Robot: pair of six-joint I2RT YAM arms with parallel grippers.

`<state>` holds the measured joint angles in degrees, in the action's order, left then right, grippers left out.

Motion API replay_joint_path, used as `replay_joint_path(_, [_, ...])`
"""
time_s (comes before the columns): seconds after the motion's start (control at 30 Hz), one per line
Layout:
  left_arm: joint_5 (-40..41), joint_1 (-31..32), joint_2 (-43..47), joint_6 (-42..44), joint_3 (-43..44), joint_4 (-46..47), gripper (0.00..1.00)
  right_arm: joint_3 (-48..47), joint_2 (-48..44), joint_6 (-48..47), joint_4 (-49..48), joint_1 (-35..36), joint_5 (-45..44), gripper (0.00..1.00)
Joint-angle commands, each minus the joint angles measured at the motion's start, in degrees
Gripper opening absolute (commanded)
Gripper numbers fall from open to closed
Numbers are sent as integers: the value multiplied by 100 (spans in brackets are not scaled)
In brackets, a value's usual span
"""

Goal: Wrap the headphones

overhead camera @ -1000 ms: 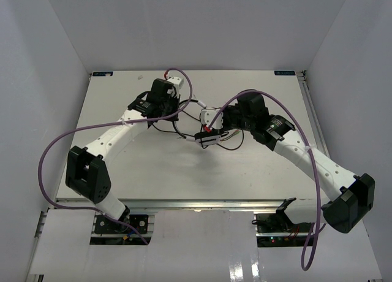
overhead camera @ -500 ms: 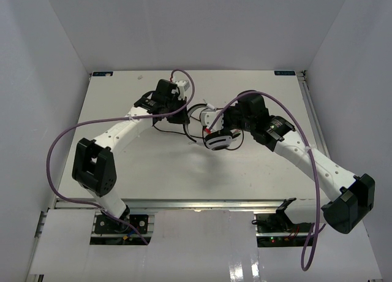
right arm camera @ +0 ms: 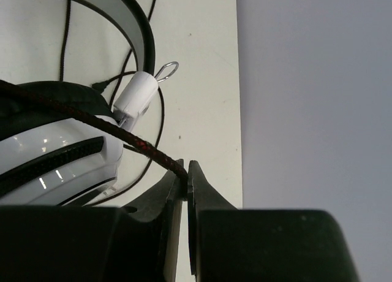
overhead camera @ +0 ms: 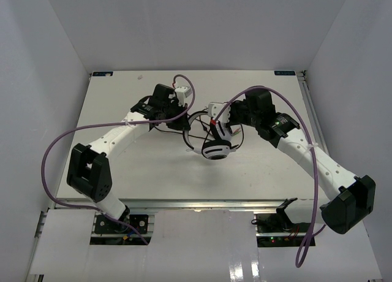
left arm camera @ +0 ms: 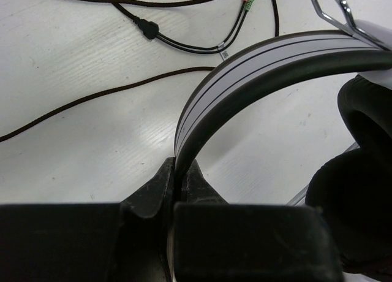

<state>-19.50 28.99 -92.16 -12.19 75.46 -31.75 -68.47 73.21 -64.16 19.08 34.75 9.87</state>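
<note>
Headphones (overhead camera: 215, 149) sit near the middle of the table (overhead camera: 263, 171), strung between the two arms. The split looks deliberate: one arm anchors the frame so the other can lead the cord (right arm camera: 86, 121) around it. The left gripper (left arm camera: 177, 175) is clamped on the edge of the white headband (left arm camera: 257, 61), which arcs away from its jaws toward a black ear pad (left arm camera: 361, 171), while the right gripper (right arm camera: 185, 171) pinches the braided cord, the white ear cup (right arm camera: 55, 153) just beside its jaws and the cord stretched across that cup.
</note>
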Motion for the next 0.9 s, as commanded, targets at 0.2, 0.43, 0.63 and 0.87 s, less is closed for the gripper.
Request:
replay_joint_path(0.2, [-652, 1, 881, 338, 138, 0, 0, -66, 247, 982, -49, -737, 1994, 8])
replay_joint_path(0.43, [-879, 1, 1154, 246, 384, -104, 0, 208, 629, 2180, -612, -1229, 3176, 9])
replay_joint_path(0.63, [-1354, 1, 1235, -117, 602, -94, 0, 290, 940, 3216, -1249, -1638, 4679, 20])
replay_joint_path(0.87, [-1305, 1, 1331, -658, 884, 26, 0, 966, 1079, 5157, -3452, -1681, 5853, 46])
